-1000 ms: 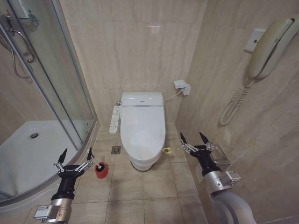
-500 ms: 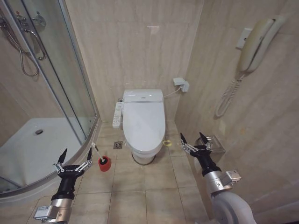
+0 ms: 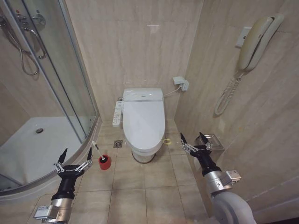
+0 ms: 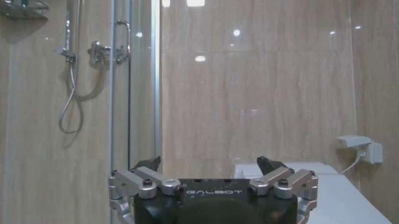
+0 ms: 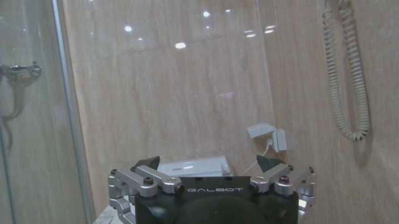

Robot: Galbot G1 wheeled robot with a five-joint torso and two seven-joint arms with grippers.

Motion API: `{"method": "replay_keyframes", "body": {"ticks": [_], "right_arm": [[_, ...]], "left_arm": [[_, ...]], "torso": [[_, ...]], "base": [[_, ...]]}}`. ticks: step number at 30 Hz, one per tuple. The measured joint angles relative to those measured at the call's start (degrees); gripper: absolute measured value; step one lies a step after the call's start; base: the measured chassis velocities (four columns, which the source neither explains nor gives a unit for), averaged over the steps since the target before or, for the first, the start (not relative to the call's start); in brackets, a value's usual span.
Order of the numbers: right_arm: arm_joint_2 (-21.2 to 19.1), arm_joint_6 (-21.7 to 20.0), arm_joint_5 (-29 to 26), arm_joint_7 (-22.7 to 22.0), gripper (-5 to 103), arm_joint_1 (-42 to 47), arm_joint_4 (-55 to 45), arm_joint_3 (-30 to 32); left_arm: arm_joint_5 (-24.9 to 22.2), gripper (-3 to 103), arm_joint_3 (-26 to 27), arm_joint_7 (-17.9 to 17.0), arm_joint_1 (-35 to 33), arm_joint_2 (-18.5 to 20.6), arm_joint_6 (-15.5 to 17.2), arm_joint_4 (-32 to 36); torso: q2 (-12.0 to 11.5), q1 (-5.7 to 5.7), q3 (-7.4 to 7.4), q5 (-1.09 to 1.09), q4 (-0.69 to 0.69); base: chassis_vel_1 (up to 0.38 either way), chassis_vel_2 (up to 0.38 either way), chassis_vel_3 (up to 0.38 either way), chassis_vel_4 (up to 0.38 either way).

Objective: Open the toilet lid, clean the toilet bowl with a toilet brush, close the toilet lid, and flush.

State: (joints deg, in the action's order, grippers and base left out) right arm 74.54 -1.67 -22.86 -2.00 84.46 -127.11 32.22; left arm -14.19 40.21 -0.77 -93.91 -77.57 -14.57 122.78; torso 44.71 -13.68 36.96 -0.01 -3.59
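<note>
The toilet lid (image 3: 143, 122) is down and covers the toilet bowl (image 3: 141, 154), which stands against the back wall in the middle of the head view; only the lower outside of the bowl can be seen under the lid. A white control panel (image 3: 116, 114) is fixed at the toilet's left side; its writing is too small to read. On the floor tiles, to the left of the bowl and near it, stands the red cup holder (image 3: 105, 163); the toilet brush (image 3: 97, 150) sits in it with its thin white handle tilted toward the shower enclosure (image 3: 56, 93).

The left gripper (image 3: 74, 156) hangs low in front of the shower tray (image 3: 32, 149), its fingers spread apart and holding nothing; the word GALBOT is printed on its black body in the left wrist view (image 4: 210, 163). The right gripper (image 3: 195, 138) hangs near the right wall, also spread apart and empty; the same word GALBOT is on it (image 5: 209, 162). On the right wall hangs a wall phone (image 3: 254, 42) with a coiled cord.
</note>
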Motion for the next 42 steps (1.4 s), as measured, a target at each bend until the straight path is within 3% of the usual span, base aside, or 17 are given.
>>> {"method": "replay_keyframes", "body": {"ticks": [42], "right_arm": [[0.0,0.0,0.0,0.0,100,-0.01,0.0,0.0]], "left_arm": [[0.0,100,0.01,0.0,0.0,0.0,0.0,0.0]], "torso": [[0.0,-0.02,0.01,0.01,-0.01]], "base": [[0.024,-0.012,-0.025,0.015]]}}
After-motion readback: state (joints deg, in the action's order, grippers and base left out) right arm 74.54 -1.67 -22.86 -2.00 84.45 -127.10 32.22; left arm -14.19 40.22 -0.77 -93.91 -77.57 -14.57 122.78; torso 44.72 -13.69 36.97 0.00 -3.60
